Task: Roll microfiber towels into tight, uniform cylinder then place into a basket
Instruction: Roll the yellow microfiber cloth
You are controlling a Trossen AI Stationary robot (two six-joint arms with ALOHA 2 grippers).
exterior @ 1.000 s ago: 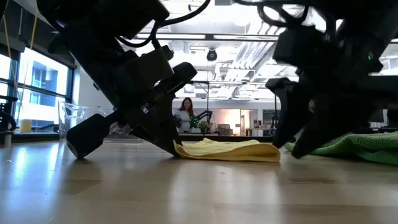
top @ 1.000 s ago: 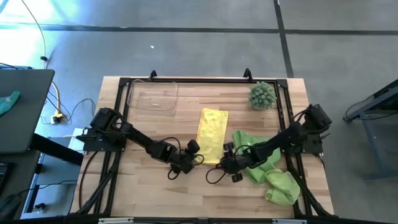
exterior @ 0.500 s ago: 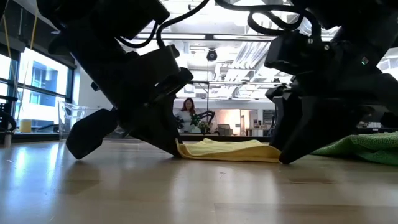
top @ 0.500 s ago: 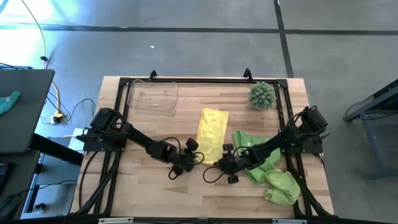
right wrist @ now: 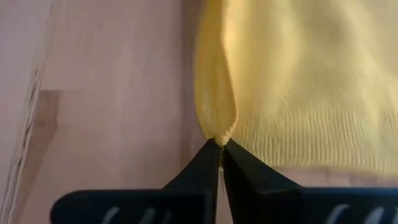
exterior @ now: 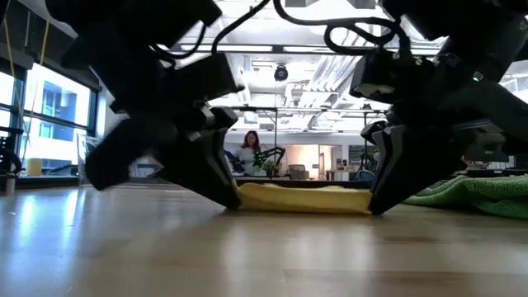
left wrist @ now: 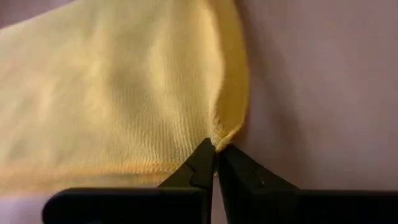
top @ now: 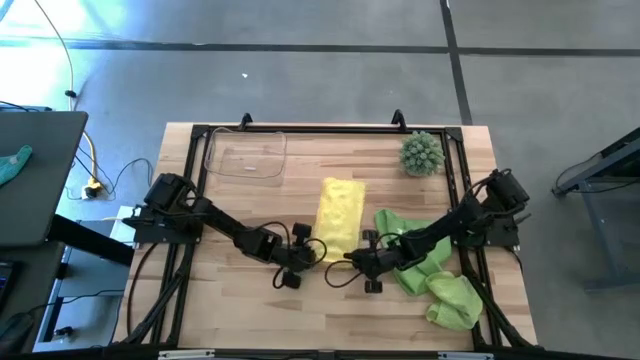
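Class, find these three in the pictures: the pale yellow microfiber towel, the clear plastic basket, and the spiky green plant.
Pale yellow microfiber towel (top: 339, 204): high view, middle of the cloth.
Clear plastic rectangular basket (top: 212, 152): high view, its left wall.
Spiky round green plant (top: 421, 153): high view, its centre.

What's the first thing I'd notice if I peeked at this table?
Two dark robot arms meet at the table's front middle, the left gripper and the right gripper each pinching a near corner of the yellow towel. Crumpled green towels lie to its right, a spiky plant sits back right, and the clear basket back left.
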